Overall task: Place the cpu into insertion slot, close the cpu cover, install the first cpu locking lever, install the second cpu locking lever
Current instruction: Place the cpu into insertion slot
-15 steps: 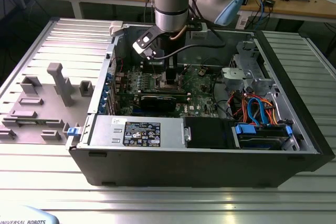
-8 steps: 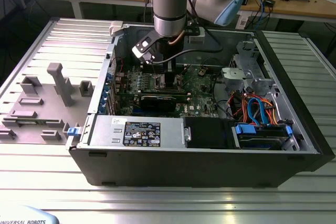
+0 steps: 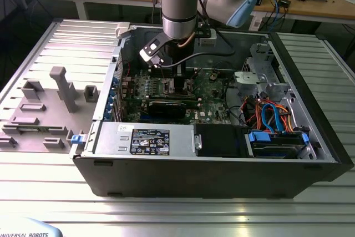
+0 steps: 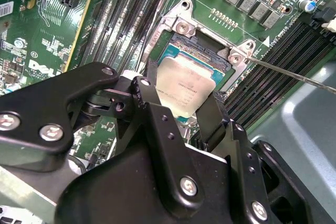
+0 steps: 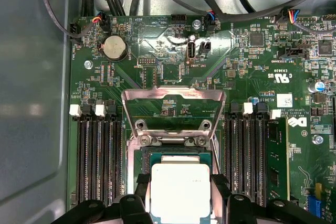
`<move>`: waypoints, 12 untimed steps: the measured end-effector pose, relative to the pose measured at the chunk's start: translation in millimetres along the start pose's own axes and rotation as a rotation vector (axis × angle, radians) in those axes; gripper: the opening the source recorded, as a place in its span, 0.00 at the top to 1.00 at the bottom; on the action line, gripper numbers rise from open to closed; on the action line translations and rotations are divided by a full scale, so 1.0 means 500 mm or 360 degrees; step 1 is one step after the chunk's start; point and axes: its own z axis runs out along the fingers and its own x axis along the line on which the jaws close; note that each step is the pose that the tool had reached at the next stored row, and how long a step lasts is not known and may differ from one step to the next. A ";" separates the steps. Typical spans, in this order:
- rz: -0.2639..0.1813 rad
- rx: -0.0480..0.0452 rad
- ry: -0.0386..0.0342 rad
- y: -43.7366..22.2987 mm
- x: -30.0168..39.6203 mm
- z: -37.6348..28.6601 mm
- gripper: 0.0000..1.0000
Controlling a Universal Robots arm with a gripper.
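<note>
The cpu (image 4: 184,88), a flat silver-grey square, sits between the black fingers (image 4: 148,85) of my gripper (image 4: 181,100), which is shut on it. The chip is low over the insertion slot (image 4: 202,51), whose dark pin field and silver rim show just beyond it; I cannot tell whether it touches the slot. In the first wrist view the cpu (image 5: 180,190) lies over the insertion slot (image 5: 178,152), held by the gripper (image 5: 180,182), and the cpu cover (image 5: 173,94) stands swung open behind the slot. A thin metal locking lever (image 4: 294,74) sticks out unlatched beside the socket. In the exterior view my gripper (image 3: 176,79) reaches down into the computer case.
Long memory slots (image 5: 97,156) flank the socket on both sides. A black card (image 3: 166,106) lies across the board in front of the socket, with a power supply (image 3: 144,137) at the case front. Coloured cables (image 3: 272,115) fill the exterior view's right. Grey fixtures (image 3: 61,90) stand on the table outside.
</note>
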 end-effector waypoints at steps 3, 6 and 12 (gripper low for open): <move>0.0000 0.0000 0.0000 0.000 0.000 0.000 0.46; 0.0000 0.0000 0.0000 -0.001 0.000 0.007 0.46; 0.0001 0.0000 -0.0001 -0.004 0.007 0.020 0.46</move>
